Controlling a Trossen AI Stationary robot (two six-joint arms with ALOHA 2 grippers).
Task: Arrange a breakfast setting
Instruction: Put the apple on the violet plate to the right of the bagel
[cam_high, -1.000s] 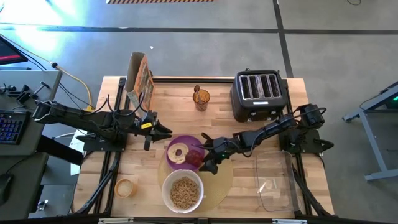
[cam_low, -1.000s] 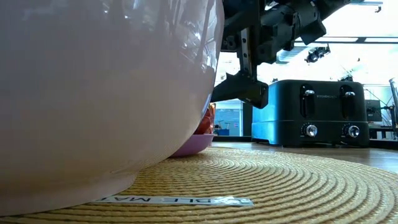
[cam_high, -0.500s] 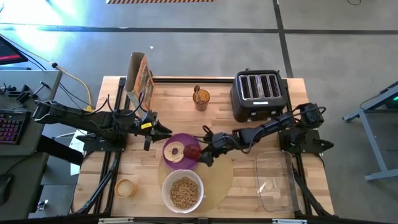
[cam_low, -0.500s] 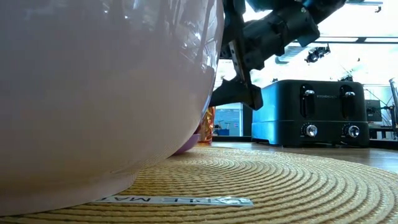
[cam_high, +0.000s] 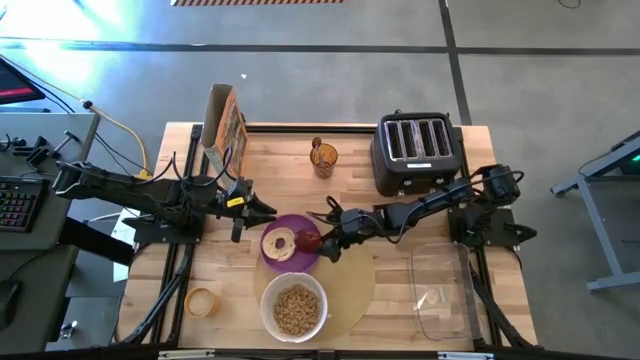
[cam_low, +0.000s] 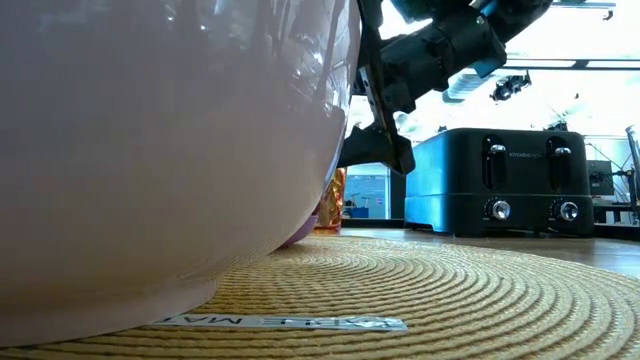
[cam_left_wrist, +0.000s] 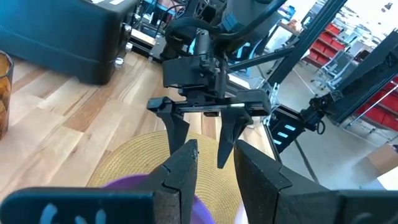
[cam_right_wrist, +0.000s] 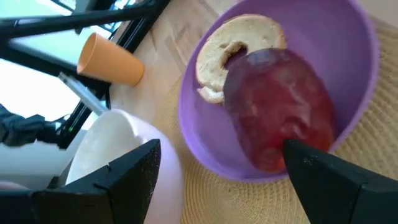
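Filling the lower middle of the high view, white bowl (cam_high: 293, 308) of brown cereal (cam_high: 293, 310), resting on the near part of the round tan mat (cam_high: 352, 290); to its left on the bare wood, a small tan cup (cam_high: 201, 301); at lower right, a clear tray (cam_high: 441, 295). Just above the bowl, at frame centre, purple plate (cam_high: 288, 246) carrying bagel (cam_high: 281, 243) and red apple (cam_high: 309, 240), apple to the right of the bagel and touching it. Hanging just right of the plate, over its apple side, right gripper (cam_high: 327, 243), fingers spread wide and gripping nothing, the apple between them in the right wrist view yet untouched. Left of the plate, left gripper (cam_high: 262, 209), fingers drawn close with a narrow gap, nothing between them. Farther up, an amber glass (cam_high: 323, 157) at upper centre, a cereal box (cam_high: 224, 125) standing at upper left, a black toaster (cam_high: 414, 150) at upper right. A spoon-like utensil standing in the amber glass.
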